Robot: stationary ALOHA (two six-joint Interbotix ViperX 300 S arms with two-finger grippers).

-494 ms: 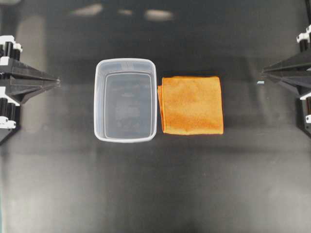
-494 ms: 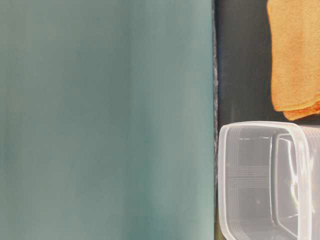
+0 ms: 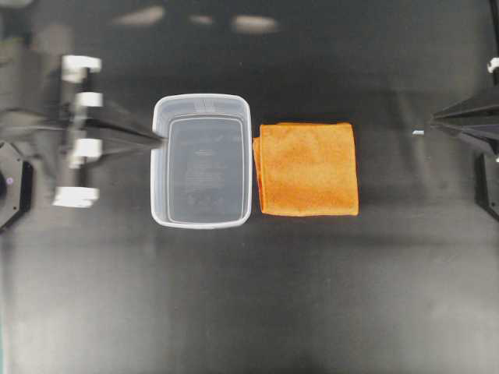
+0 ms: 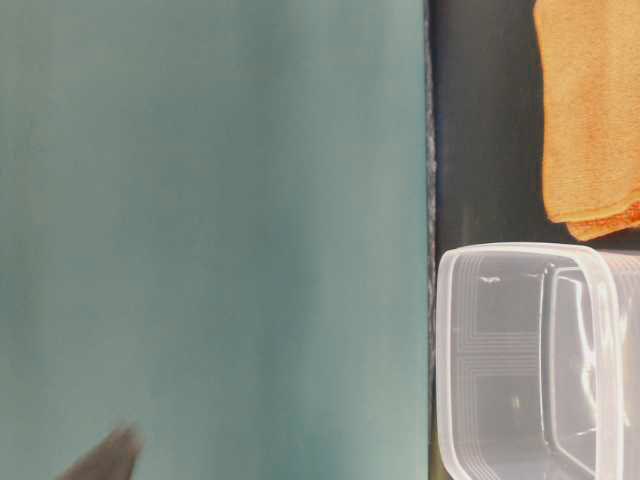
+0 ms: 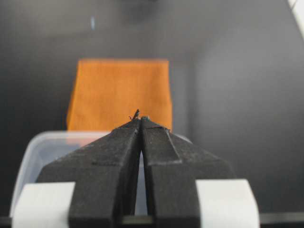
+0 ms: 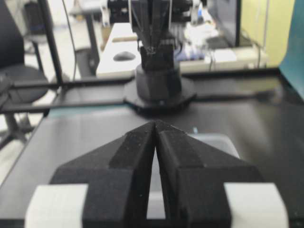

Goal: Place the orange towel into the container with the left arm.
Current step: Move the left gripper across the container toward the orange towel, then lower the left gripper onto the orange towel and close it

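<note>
The orange towel [image 3: 308, 168] lies folded flat on the black table, just right of the container [image 3: 201, 100], a clear tub that stands empty. My left gripper [image 3: 158, 140] is shut and empty, blurred with motion, its tip at the tub's left rim. In the left wrist view the shut jaws [image 5: 141, 118] point over the tub [image 5: 33, 147] toward the towel [image 5: 119, 92]. My right gripper [image 3: 435, 121] is shut and empty at the right edge, well away from the towel. Its wrist view shows the shut jaws [image 6: 155, 122] with the tub [image 6: 216, 140] beyond.
A small white speck [image 3: 418, 132] lies on the table in front of the right gripper. The table-level view shows the towel [image 4: 590, 110], the tub [image 4: 520, 255] and a dark blur [image 4: 105, 460] at the bottom left. The left arm's base [image 6: 159, 90] faces the right wrist camera.
My left arm has swung out from the left edge toward the tub, reaching its left rim. A dark blur has entered the table-level view. The right gripper has drawn back slightly.
</note>
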